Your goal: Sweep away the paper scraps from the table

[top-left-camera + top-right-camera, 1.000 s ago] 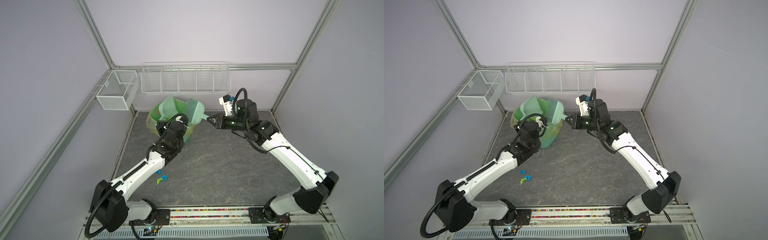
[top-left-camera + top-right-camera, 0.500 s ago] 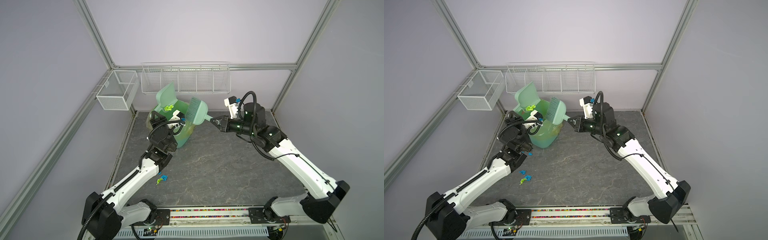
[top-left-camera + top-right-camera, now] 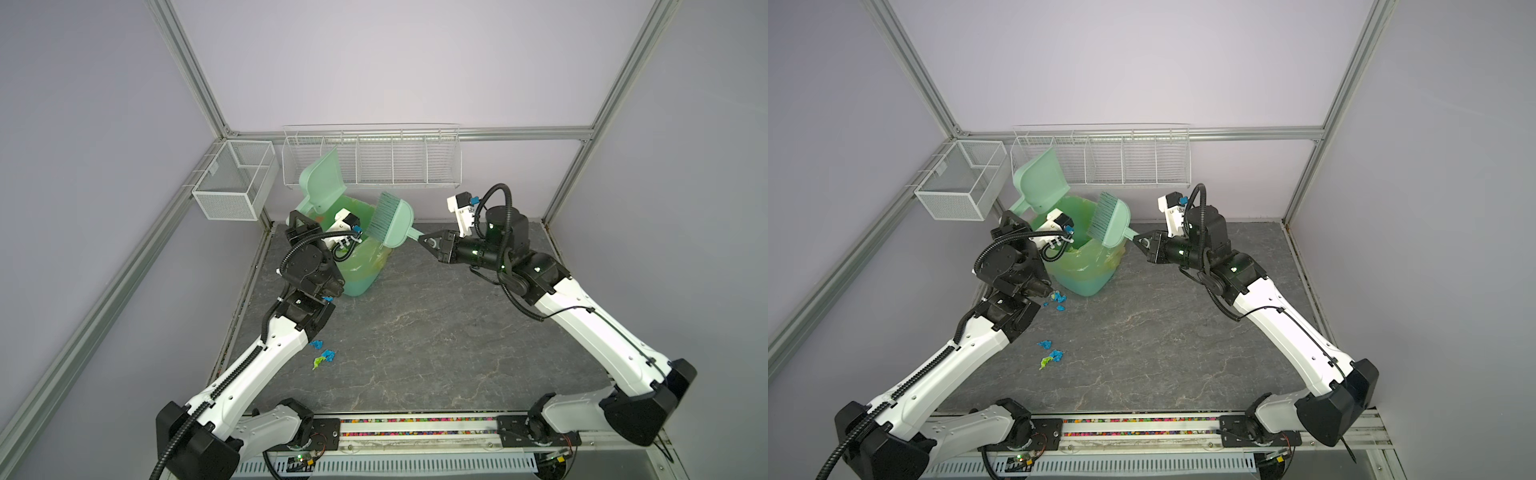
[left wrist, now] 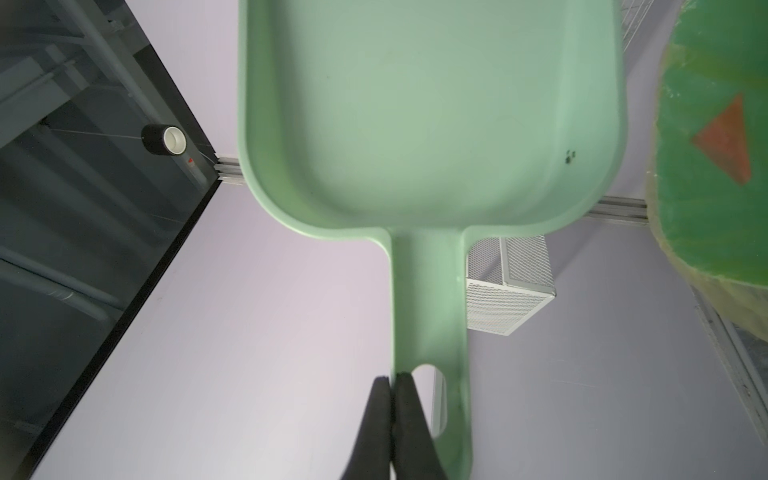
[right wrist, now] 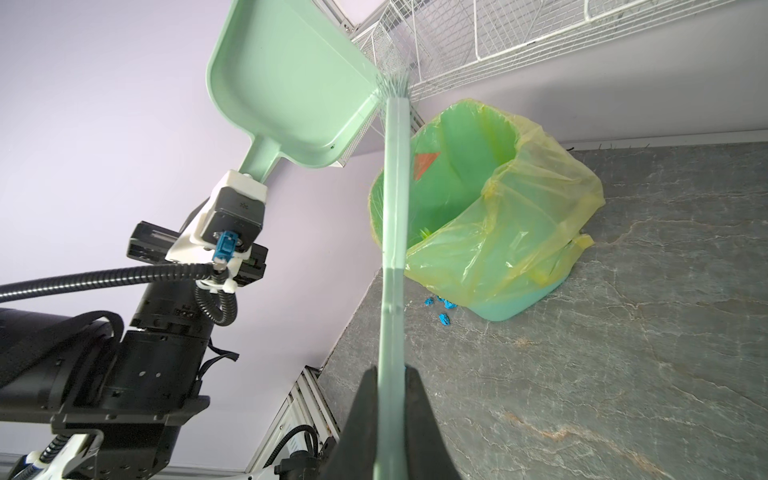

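A: Paper scraps (image 3: 1051, 356), small wrinkly wads of bright blue and lime-green paper: where do they lie?

B: On the dark grey, marble-veined worktop (image 3: 436, 332), in two groups. Two blue wads and one lime-green wad sit just beside the left forearm. A few more blue ones lie at the foot of the green plastic bin (image 3: 1088, 270) with its translucent yellow-green liner, close to the left arm's black joint.

A: Any inside the bin?

B: A lime-green bit shows deep inside it in the right wrist view. It is small, so I would only say it looks like paper.

A: And the left fingers (image 4: 376, 419)?

B: Pressed together on one edge of the handle of the pale green plastic dustpan (image 3: 322, 180), beside the handle's hanging hole. The dustpan is tipped steeply, handle low and open lip high. It is above the bin's far rim, in front of the white wire rack (image 3: 374, 158) on the back wall.

A: The right fingers (image 5: 417, 415)?

B: Clamped on the thin handle of the pale green brush (image 3: 395, 222) with grey-blue bristles. Its head hangs over the bin's rim on the right arm's side, bristles pointing up toward the dustpan.

A: Do brush and dustpan touch?

B: Both top views show them apart.
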{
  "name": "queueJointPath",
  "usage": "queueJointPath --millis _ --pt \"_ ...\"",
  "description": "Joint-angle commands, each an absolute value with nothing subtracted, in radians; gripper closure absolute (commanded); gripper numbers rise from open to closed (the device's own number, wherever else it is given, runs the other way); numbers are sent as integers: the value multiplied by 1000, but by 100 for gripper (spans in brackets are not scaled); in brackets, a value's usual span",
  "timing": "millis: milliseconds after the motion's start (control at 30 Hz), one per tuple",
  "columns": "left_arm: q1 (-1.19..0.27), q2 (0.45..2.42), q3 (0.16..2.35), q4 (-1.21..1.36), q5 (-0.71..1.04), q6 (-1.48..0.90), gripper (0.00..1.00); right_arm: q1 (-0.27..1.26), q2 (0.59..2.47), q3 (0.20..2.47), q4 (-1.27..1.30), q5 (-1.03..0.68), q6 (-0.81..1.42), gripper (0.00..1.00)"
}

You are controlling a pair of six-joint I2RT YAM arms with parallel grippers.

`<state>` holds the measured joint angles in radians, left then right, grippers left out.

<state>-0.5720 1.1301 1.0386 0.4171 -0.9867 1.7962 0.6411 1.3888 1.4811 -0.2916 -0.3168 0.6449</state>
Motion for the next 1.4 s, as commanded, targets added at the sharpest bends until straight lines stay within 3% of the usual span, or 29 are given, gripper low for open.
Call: queueJointPath --millis 0,67,300,433,600,733,900,1100,1367 --pt "-565 1093 1049 272 -963 1694 100 640 1385 1481 -243 -330 661 93" --pt "-565 1074 1058 190 -967 1591 100 641 1373 1466 -248 -318 656 93" --pt "-566 1047 1290 -384 -961 882 100 641 1334 1421 -280 -312 649 93" --pt "-569 1034 1440 -680 -865 507 100 642 1309 1394 -318 -305 644 93" --pt "-568 996 1528 -891 -695 201 100 666 1271 1333 -342 -295 653 93" --pt "-568 1008 1525 -1043 -578 39 100 739 1258 1268 -349 -254 661 93" --pt "-568 935 1426 -1030 -534 -57 100 832 1276 1193 -256 -241 754 93" --pt "-568 955 1410 -1024 -545 -51 100 965 1384 1232 -261 -201 794 93" --pt "-568 965 1397 -997 -555 -23 100 1010 1575 1275 -144 -219 935 93"
